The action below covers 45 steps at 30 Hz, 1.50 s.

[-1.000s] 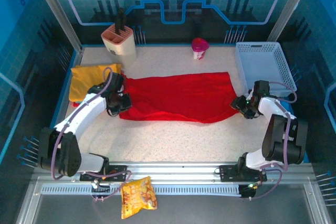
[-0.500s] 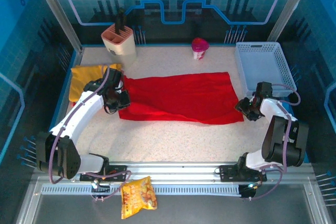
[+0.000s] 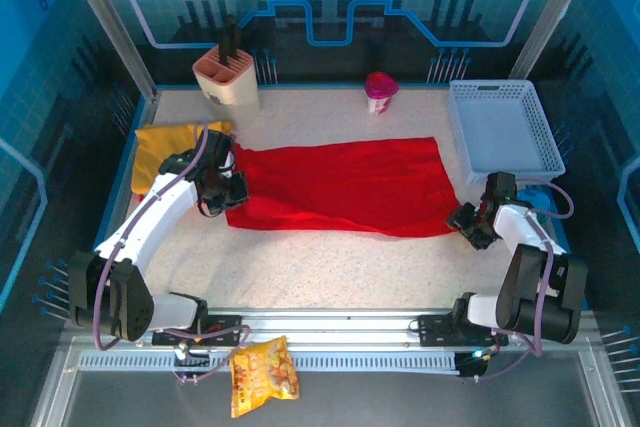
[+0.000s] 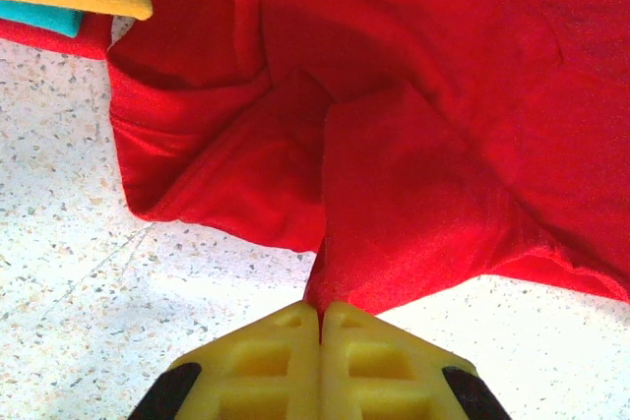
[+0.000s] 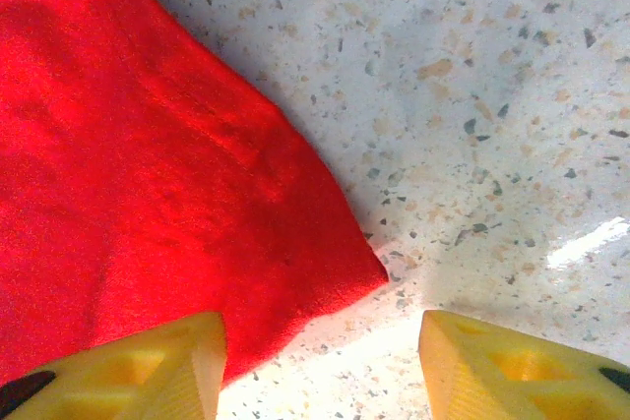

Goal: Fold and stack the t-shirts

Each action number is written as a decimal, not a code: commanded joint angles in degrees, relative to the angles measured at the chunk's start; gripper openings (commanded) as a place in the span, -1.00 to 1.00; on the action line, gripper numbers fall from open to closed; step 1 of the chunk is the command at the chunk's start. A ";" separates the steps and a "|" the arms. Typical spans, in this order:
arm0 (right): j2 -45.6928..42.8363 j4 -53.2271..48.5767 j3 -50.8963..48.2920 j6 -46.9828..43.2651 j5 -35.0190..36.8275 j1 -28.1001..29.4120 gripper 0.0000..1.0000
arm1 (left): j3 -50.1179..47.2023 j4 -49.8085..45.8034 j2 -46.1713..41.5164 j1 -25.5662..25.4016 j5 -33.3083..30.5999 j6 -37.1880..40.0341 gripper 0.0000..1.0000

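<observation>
From the top: fixed high behind both arm bases, looking down over the table (image 3: 330, 267). From the left wrist: very near, facing down past the left gripper (image 4: 320, 314) onto a bunched edge of the red t-shirt (image 4: 423, 145). From the right wrist: equally near, down on that shirt's corner, shared with the top view.

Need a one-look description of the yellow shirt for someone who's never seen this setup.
Start at the speckled table and go to its far-left corner, in front of the pink holder. The yellow shirt lies there folded, beside the spread red shirt. It is matte mustard cloth, unlike the crinkly snack bag at the near edge.
</observation>
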 commanded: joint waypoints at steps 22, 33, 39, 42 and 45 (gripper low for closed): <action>0.05 0.03 3.78 -1.45 -2.61 -1.68 -1.00 | 1.78 -5.16 -11.76 0.46 3.45 0.88 -1.00; -9.02 -8.63 3.37 -2.84 -3.53 -1.81 -1.00 | 2.64 -16.24 -24.47 0.20 3.57 -3.06 -1.00; -10.90 -8.81 3.92 -2.47 -3.69 -1.95 -1.00 | 3.32 -13.80 -22.72 0.20 4.75 -3.19 -1.00; -8.38 -8.08 7.18 -1.87 -4.10 -1.96 -1.00 | 7.45 -12.41 -16.43 0.28 3.65 -1.22 -1.00; -3.70 -7.26 11.20 -2.41 -4.70 -1.82 -1.00 | 12.31 -11.62 -9.04 0.59 0.98 1.97 -1.00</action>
